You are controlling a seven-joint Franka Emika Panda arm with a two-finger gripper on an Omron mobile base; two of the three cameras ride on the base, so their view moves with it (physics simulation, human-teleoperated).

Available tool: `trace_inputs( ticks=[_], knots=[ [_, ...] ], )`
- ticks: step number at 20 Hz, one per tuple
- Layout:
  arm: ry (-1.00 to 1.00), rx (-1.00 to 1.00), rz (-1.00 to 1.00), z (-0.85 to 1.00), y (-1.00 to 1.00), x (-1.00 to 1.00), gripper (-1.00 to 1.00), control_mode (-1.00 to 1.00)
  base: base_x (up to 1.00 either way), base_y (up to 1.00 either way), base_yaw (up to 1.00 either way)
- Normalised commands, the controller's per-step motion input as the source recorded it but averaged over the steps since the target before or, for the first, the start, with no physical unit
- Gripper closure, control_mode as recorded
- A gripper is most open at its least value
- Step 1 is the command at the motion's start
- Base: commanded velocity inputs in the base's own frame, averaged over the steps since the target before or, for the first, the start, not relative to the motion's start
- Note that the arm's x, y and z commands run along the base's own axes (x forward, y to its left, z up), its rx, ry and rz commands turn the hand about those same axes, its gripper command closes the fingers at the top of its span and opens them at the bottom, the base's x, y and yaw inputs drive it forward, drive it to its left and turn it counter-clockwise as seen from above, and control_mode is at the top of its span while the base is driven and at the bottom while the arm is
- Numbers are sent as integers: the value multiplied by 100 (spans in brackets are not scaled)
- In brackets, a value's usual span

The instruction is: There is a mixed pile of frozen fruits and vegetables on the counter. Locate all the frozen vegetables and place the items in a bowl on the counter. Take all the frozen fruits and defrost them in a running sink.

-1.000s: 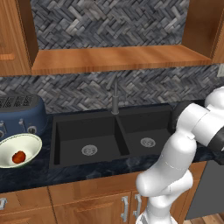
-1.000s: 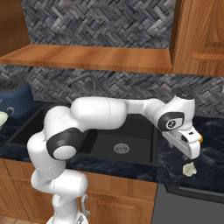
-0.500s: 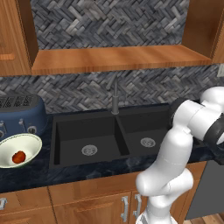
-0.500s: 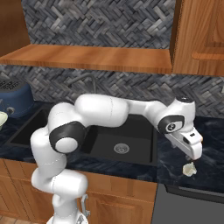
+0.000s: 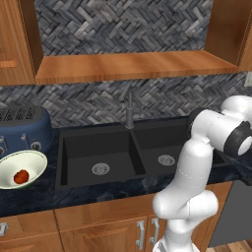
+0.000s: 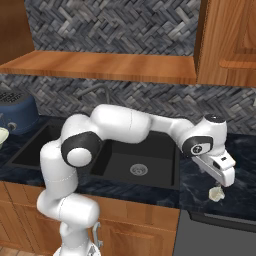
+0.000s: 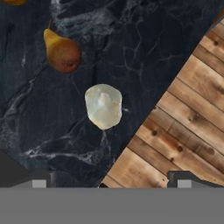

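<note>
The dark counter [image 6: 200, 180] ran right of the black sink [image 6: 131, 161], where the arm's gripper [image 6: 220, 181] hung with jaws spread wide above the pale garlic bulb [image 7: 103, 106], near the counter's front edge. The red tomato [image 5: 20, 176] lay in the bowl [image 5: 22, 168] left of the sink. Picking up the bulb seemed in hand; next, a straight descent and a close.

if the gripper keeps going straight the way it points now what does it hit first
Most likely the pale garlic bulb. The open gripper points down at the counter near its front edge, and the bulb lies almost straight ahead in the hand view. The pear sits off to one side. Depth is hard to judge.
</note>
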Motion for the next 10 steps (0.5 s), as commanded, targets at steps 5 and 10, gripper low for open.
trace_inputs(
  ticks=[5, 10],
  knots=[
    [0, 2, 0, -9, -6, 0, -100, -100, 0, 0, 0],
    [0, 2, 0, -17, -4, 7, -100, -100, 0, 0, 0]
  ],
)
